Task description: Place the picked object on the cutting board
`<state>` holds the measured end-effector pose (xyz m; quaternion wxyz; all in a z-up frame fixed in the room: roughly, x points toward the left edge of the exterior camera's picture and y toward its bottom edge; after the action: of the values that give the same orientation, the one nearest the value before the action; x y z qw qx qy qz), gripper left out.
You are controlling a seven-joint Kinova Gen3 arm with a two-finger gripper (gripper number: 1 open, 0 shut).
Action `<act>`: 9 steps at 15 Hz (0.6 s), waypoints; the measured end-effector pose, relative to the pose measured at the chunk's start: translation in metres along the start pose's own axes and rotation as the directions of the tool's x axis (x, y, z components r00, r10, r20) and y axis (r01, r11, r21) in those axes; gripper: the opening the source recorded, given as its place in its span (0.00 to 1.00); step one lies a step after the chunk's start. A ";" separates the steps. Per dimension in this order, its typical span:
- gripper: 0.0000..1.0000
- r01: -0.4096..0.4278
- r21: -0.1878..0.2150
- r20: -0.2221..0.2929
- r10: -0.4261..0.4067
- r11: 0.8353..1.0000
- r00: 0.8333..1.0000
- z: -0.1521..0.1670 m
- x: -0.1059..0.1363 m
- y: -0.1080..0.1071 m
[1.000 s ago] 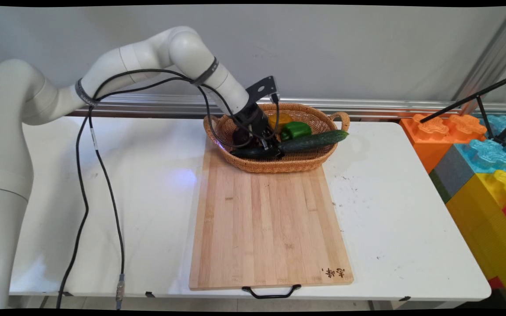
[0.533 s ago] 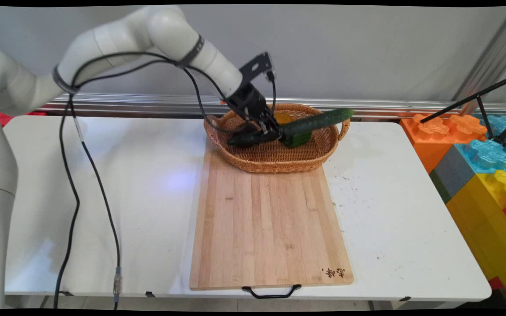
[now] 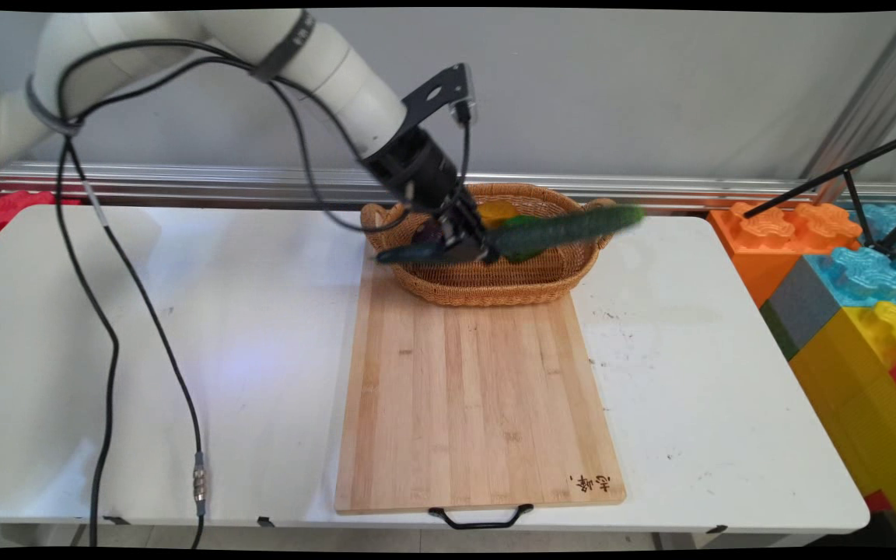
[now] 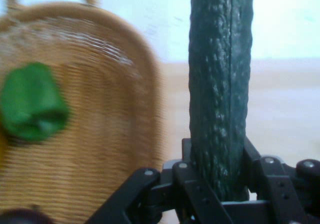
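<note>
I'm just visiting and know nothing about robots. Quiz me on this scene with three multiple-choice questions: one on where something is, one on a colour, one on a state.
1. Where is the cucumber?
A. Flat on the cutting board
B. Held in the air over the basket
C. On the bare table

2. What colour is the pepper lying in the basket?
A. Green
B. Red
C. Purple

3. How does the gripper stand?
A. Open and empty
B. Shut on the cucumber
C. Shut on the basket's handle

Answers:
1 B: in the main view the cucumber hangs across the basket, clear of the cutting board.
2 A: the hand view shows a green pepper on the weave.
3 B: in the hand view the fingers press both sides of the cucumber.
</note>
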<state>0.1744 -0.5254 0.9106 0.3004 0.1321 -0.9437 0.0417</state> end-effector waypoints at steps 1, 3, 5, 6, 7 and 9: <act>0.00 -0.001 -0.019 0.013 0.001 1.000 1.000 -0.003 -0.003 0.012; 0.00 -0.002 -0.045 0.033 0.003 0.999 0.999 -0.006 -0.009 0.029; 0.00 -0.004 -0.064 0.054 0.007 0.998 0.999 -0.004 -0.018 0.044; 0.00 -0.006 -0.070 0.068 0.010 0.998 0.998 -0.001 -0.025 0.052; 0.00 -0.010 -0.068 0.083 0.015 0.998 0.996 0.005 -0.034 0.059; 0.00 -0.020 -0.060 0.107 0.026 0.998 0.994 0.018 -0.049 0.065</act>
<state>0.1853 -0.4545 0.8679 0.2520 0.1144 -0.9609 0.0101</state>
